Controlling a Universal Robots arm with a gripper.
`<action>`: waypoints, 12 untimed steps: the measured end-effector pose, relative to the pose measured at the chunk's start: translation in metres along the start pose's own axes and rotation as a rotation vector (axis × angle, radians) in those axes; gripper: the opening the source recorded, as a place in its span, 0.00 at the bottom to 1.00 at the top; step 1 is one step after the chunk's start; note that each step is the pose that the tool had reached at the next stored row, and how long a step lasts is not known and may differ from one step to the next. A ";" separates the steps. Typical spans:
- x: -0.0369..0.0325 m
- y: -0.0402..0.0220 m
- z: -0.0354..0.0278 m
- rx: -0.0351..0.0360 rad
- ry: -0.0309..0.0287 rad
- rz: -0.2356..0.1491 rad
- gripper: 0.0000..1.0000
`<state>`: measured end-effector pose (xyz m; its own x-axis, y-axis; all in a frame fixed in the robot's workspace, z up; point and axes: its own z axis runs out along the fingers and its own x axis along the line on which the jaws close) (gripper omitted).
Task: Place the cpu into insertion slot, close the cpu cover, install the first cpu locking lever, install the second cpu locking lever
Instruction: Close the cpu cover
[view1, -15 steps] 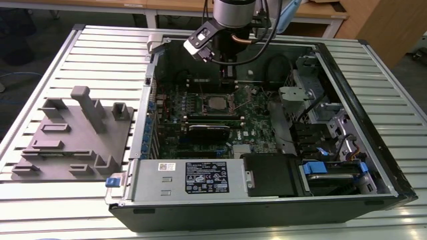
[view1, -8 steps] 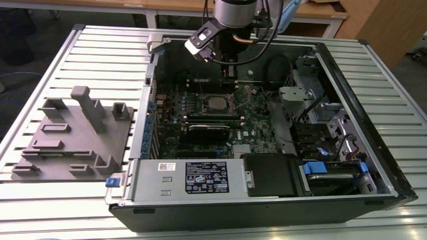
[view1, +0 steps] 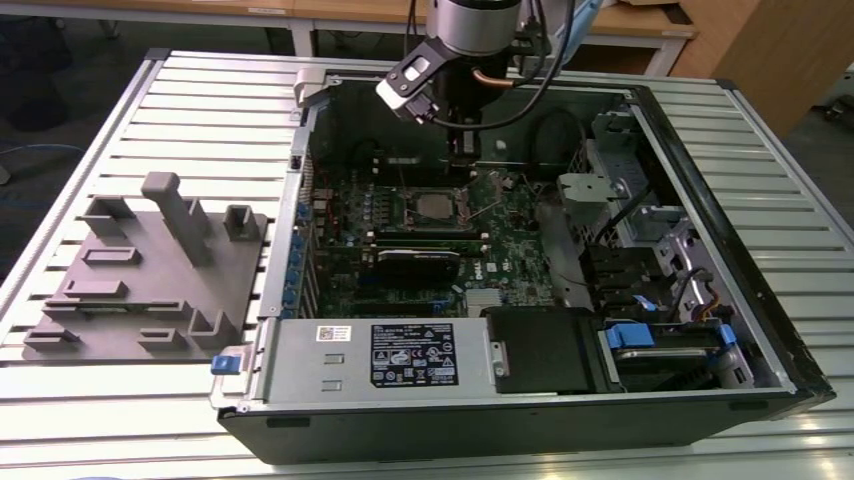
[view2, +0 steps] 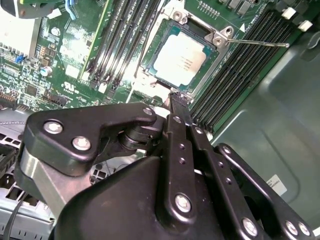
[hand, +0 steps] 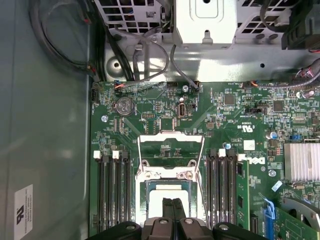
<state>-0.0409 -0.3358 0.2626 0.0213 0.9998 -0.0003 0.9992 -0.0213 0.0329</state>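
Gripper (view2: 176, 100) is pinched closed, nothing held, tip just beside insertion slot (view2: 214, 61). Cpu (view2: 179, 59) is laid inside slot. Cpu cover (hand: 171, 138) is tipped open past slot; best pushed down slowly, chip untouched.

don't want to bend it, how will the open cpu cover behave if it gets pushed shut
The cpu cover is a thin silvery frame with a big window, so it is probably light and could flex if pushed at one corner. It looks hinged at the edge by the cpu, so it should swing rather than slide.
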 end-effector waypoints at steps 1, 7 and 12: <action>0.0000 0.0000 -0.0002 -0.0002 0.0003 0.000 0.10; 0.0000 0.0001 -0.0004 -0.0001 0.0003 0.000 0.10; 0.0000 0.0026 -0.0003 -0.0001 0.0002 0.000 0.10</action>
<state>-0.0384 -0.3358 0.2630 0.0212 0.9998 -0.0001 0.9992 -0.0212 0.0330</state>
